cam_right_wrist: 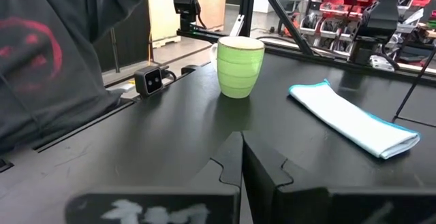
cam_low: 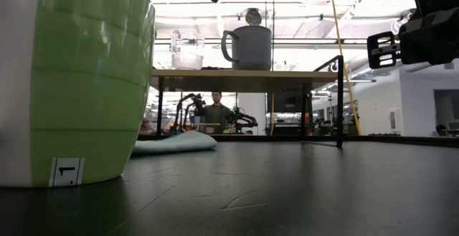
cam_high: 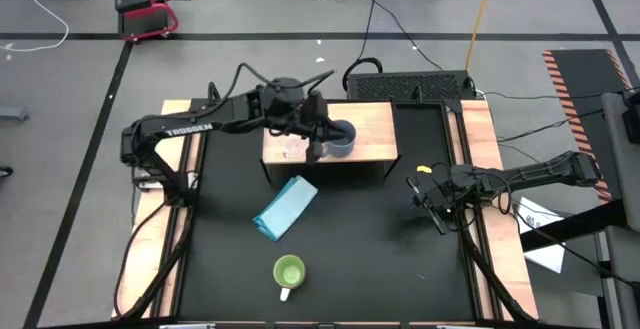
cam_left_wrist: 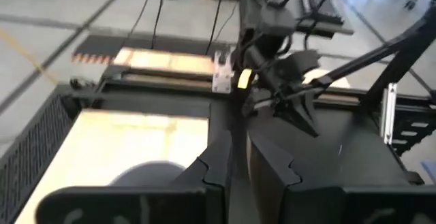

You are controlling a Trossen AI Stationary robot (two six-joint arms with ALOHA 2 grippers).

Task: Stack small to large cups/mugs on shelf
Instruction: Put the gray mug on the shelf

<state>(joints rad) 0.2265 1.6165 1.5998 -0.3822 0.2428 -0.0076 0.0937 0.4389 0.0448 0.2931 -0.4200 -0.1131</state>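
Grey mug (cam_high: 341, 139) and glass cup (cam_low: 187, 49) stood on shelf (cam_high: 370, 129); green mug (cam_high: 288, 272) on table. Left gripper (cam_high: 318, 129) above grey mug, seemingly closed; right gripper (cam_right_wrist: 240, 157) closed, empty.

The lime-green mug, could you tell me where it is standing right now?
In the high view the lime-green mug stands upright on the black table, near its front edge, left of centre, in front of the light blue cloth and off the shelf.
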